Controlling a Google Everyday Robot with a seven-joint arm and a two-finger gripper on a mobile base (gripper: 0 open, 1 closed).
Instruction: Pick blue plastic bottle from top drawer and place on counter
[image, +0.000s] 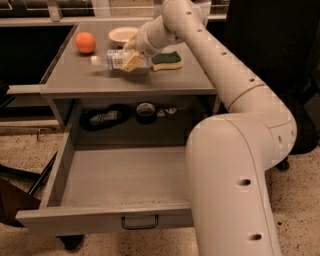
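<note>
Clamped on the bottle (113, 59), my pincer (131, 61) sits over the middle of the table (75, 77), and its jaws hold the bottle's right-hand end. The bottle lies on its side with its white cap pointing left and its pale label facing up. It is low over the table top. I cannot tell whether it rests on the surface or hangs just above it.

At the far left of the table, toward the back, is an orange (85, 42), apart from the bottle's cap. Behind the bottle and my pincer stands a small white bowl (121, 34), partly hidden by my wrist. Just right of my pincer lies a green and yellow sponge (167, 60), flat on the table and very close to my jaws. My arm (220, 75) reaches in from the right, across the table's right edge.

Under the table top is the shaded back of the open drawer (125, 131). On its left lies a dark bundle with a pale tag (102, 118), then a dark roll of tape (145, 112), and then a few small bits too small to name.

The drawer (75, 220) is pulled far out toward the front. Its grey floor is in view and a dark handle (140, 223) hangs on the front panel. My own body (230, 190) covers the drawer's right side.
</note>
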